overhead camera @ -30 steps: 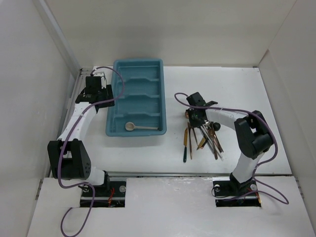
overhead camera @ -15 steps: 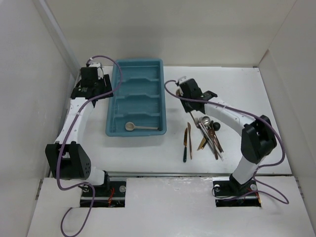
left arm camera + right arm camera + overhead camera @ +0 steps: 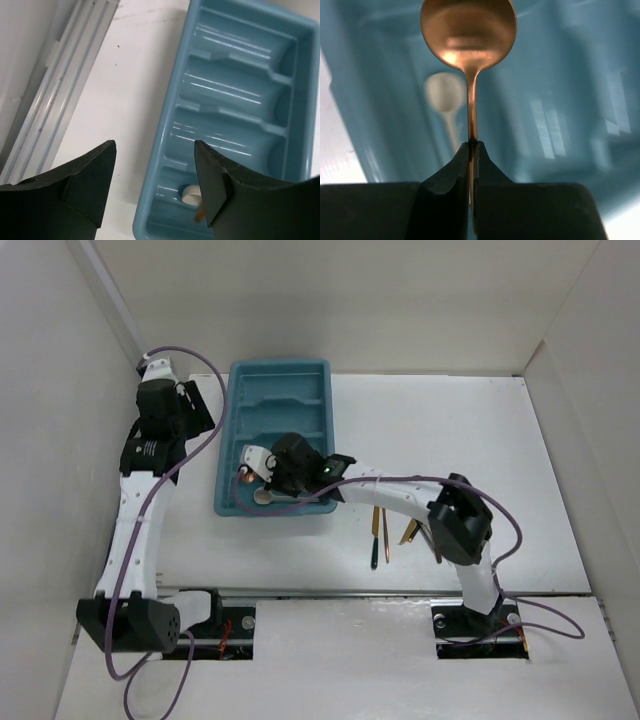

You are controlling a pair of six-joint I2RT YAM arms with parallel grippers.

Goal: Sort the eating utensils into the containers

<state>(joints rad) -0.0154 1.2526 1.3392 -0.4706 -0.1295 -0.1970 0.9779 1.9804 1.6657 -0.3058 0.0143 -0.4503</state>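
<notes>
Currently right hand [image 3: 472, 146], clenched on copper spoon [image 3: 468, 30], hangs above the white spoon [image 3: 445, 95], both handles parallel along the near compartment [image 3: 167, 195].

We see bright, even light from above on the white worktop [image 3: 450, 420], with only soft shadows at the near edge of the tray [image 3: 235, 90]. Glare streaks the tray's floor. In the right wrist view the copper spoon [image 3: 468, 30] gleams sharp, while the white spoon [image 3: 445, 95] behind it blurs.

Plain white walls [image 3: 350, 300] box in a white table [image 3: 470, 420] edged by a metal rail [image 3: 65, 85] at left.
</notes>
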